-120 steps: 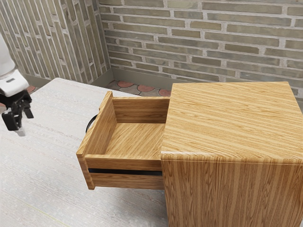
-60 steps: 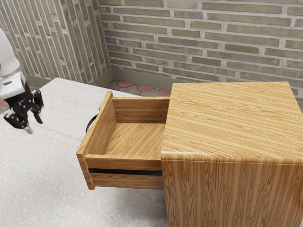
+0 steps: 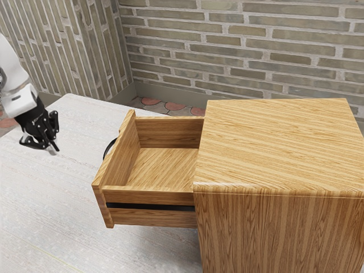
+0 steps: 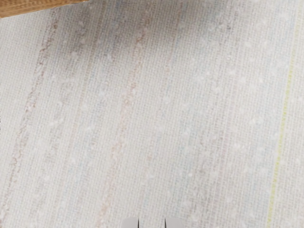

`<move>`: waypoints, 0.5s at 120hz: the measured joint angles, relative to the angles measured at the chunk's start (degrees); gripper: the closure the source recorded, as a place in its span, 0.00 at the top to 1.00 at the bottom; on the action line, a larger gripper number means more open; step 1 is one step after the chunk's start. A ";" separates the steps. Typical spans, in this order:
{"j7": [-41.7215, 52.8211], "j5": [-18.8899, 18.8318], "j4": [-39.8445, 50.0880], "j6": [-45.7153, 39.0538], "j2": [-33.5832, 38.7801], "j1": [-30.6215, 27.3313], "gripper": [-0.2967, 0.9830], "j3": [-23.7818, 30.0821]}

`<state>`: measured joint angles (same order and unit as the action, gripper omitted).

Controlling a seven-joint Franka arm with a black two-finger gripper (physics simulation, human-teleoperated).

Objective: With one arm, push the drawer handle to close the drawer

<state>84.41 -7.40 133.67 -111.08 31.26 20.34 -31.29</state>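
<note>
Drawer [image 3: 118, 162] open, pulled well out of the wooden cabinet [image 3: 278, 148] toward the exterior view's left; inside is bare wood. Handle [image 3: 105, 150], black and curved, sits on the outer face of the drawer front, on the side facing the arm. Dark runner [image 3: 151, 207] along the drawer's near side wall. Gripper [image 3: 54, 149] is open, narrow gap between the fingertips, nothing held; the wrist view has the two pale tips apart with table surface between them. It hangs at the exterior view's left, tilted, apart from the handle and not touching the drawer. White arm [image 3: 21, 94] comes in from the upper left of the exterior view. Table [image 3: 57, 222] is whitish, with faint streaks and a thin yellow line [image 4: 284, 118] in the wrist view. Strip of wood [image 4: 42, 6] also in the wrist view, well apart from the fingertips; which part it belongs to, can't tell. Brick wall [image 3: 256, 51] behind, reddish floor stones [image 3: 173, 106] between wall and table.
</note>
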 joint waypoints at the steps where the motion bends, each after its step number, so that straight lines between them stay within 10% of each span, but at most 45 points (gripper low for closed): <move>1: 0.01 0.23 -0.02 -0.06 -0.05 0.01 0.20 0.01; 60: 0.10 9.93 0.03 -1.27 -2.57 2.03 0.17 3.71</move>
<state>84.51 2.53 133.70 -112.35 28.69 22.37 -27.58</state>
